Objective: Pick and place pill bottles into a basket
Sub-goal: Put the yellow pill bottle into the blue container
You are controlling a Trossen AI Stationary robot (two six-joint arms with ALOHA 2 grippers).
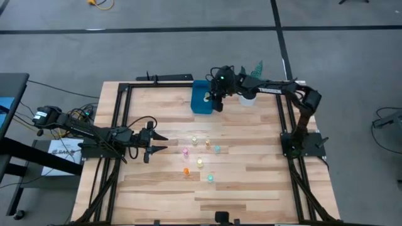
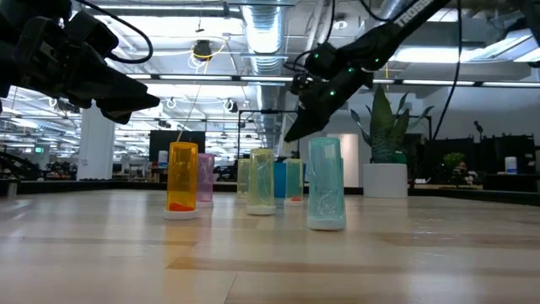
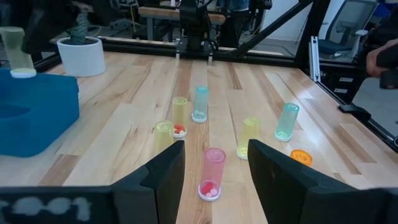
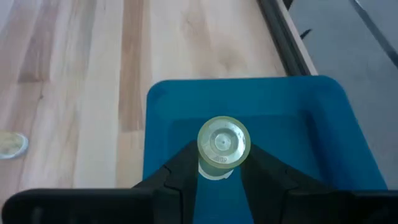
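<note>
My right gripper (image 4: pixel 219 171) is shut on a pale yellow pill bottle (image 4: pixel 222 144) above the bright-blue basket (image 4: pixel 298 124), which stands at the table's far edge (image 1: pixel 202 99). Several more pill bottles, pink (image 3: pixel 213 174), orange (image 1: pixel 186 171), green (image 1: pixel 210 178) and pale yellow (image 3: pixel 250 137), stand on their caps mid-table. My left gripper (image 3: pixel 216 146) hovers open at the table's left (image 1: pixel 162 142), level and short of the pink bottle, touching nothing. My right gripper pinches the pale yellow bottle by its two sides (image 4: pixel 211 167), one finger on each. The fingers slant downward, coming from the table's right. The bottle stands upright in the hold, white cap down (image 3: pixel 23 73), lifted clear above the basket's inside.
A white plant pot (image 1: pixel 247 98) stands just right of the basket. A dark metal frame (image 1: pixel 119 125) runs along the table's edges. An orange bottle stands near the other bottles. Bare wood lies toward the near edge (image 1: pixel 251 194).
</note>
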